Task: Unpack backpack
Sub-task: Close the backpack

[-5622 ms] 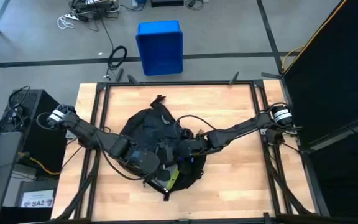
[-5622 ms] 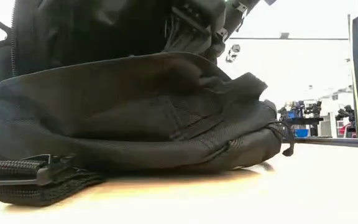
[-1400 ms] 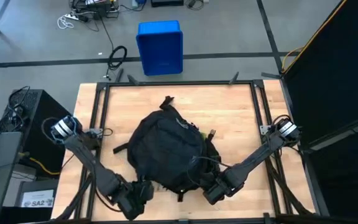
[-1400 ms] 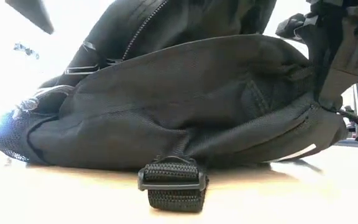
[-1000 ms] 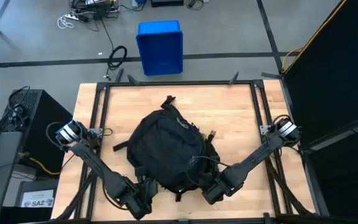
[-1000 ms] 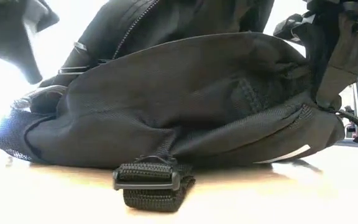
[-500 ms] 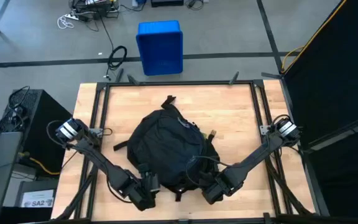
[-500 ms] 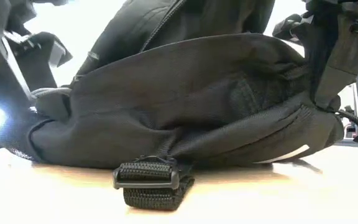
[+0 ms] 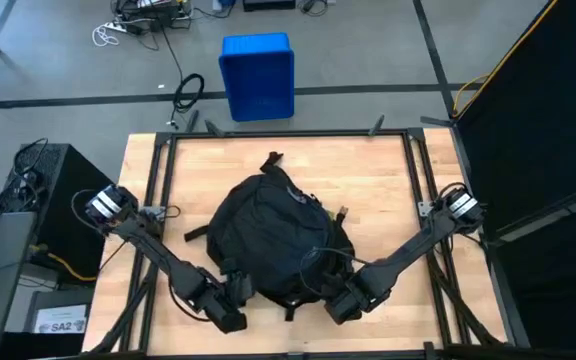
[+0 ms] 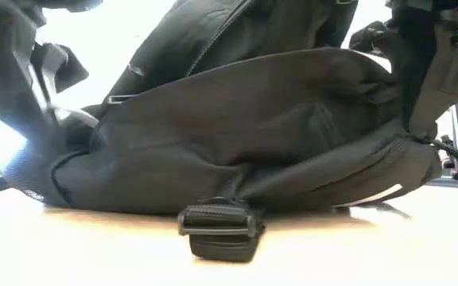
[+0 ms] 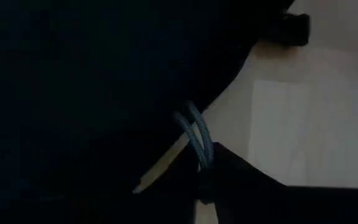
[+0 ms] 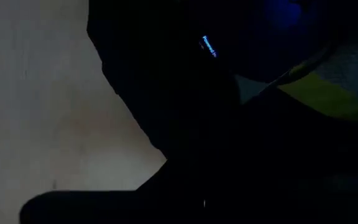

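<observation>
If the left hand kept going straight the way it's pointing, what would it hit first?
Most likely the backpack: the left hand already sits at its near-left edge, pointing into the black fabric. Whether they already touch is unclear.

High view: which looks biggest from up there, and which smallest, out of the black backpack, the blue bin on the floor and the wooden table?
1. Wooden table, easily the largest.
2. Backpack, covering much of the table's middle.
3. Blue bin, the smallest; it stands on the floor, farther from the camera, so it may look smaller than it is.
</observation>
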